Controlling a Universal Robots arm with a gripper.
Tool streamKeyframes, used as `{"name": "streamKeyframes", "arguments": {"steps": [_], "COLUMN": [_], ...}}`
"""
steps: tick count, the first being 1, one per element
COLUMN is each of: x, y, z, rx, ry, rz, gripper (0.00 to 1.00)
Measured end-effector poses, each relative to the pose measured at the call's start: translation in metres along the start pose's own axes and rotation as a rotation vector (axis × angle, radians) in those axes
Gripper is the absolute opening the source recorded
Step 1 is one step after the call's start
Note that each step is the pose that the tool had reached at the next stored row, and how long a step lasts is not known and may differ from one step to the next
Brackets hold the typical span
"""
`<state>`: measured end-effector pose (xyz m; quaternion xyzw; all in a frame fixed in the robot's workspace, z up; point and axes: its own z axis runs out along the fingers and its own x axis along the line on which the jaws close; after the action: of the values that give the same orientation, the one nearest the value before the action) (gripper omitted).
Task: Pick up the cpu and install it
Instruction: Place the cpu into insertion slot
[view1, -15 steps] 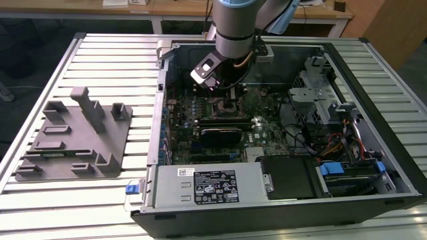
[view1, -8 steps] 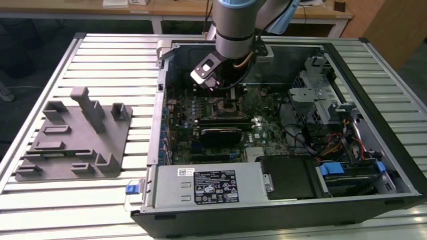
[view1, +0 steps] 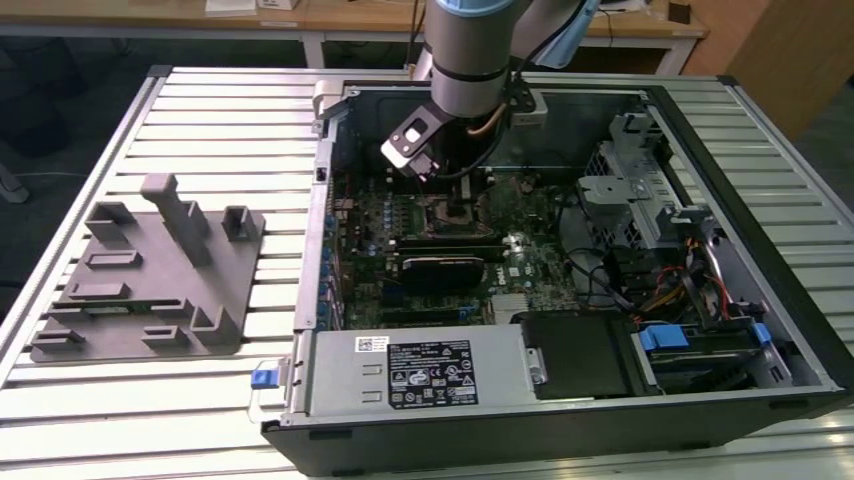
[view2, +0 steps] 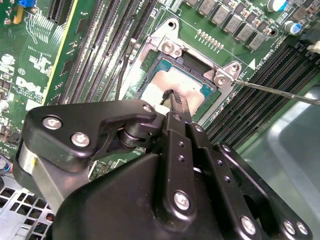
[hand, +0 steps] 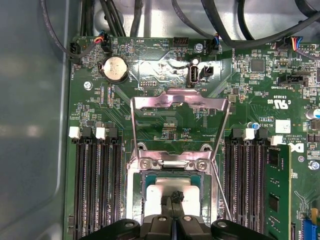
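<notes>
Gripper (view2: 172, 100) nearest in both wrist views (hand: 175, 196), black linkage bulk up front. Fingers pressed together, no gap seen between them, nothing clamped. Tips down at the top face of the cpu (view2: 170, 80); touching or just above, cannot tell.

Cpu (hand: 155, 192) flat inside the socket frame (hand: 134, 187), pale silver top, partly hidden behind the fingers. Metal socket frame (view2: 167, 45) around it on all seen sides, screws at the corners.

Load plate (hand: 175, 102) swung open, standing up just beyond the socket. Thin wire lever (hand: 220, 190) released, slanting off beside the frame (view2: 280, 92).

Memory slots (hand: 95, 185) on both sides of the socket, black, mostly bare (view2: 100, 45). One green memory module (hand: 277, 190) seated upright past the far bank of slots. Round coin cell (hand: 115, 68) further along the green motherboard (hand: 250, 100), near the board's edge and black cables.

From the exterior view: grey arm (view1: 467, 50) reaching down into an open computer case (view1: 747, 130) lying on its side. Black block (view1: 441, 270) on the board just beside the socket area. Power supply (view1: 414, 370) along the case's near edge. Case on a slatted metal table (view1: 214, 110). Grey plastic fixture (view1: 147, 270) well apart from the case, toward the exterior view's left. Wooden desk (view1: 360, 15) farthest back.
</notes>
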<state>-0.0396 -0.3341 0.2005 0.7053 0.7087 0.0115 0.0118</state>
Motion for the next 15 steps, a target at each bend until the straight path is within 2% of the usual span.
{"name": "streamKeyframes", "arguments": {"steps": [15], "x": [0.0], "y": [0.0006], "z": [-0.0171], "rx": [-0.0001], "ry": [0.0001], "rz": [0.0], "gripper": [0.11]}}
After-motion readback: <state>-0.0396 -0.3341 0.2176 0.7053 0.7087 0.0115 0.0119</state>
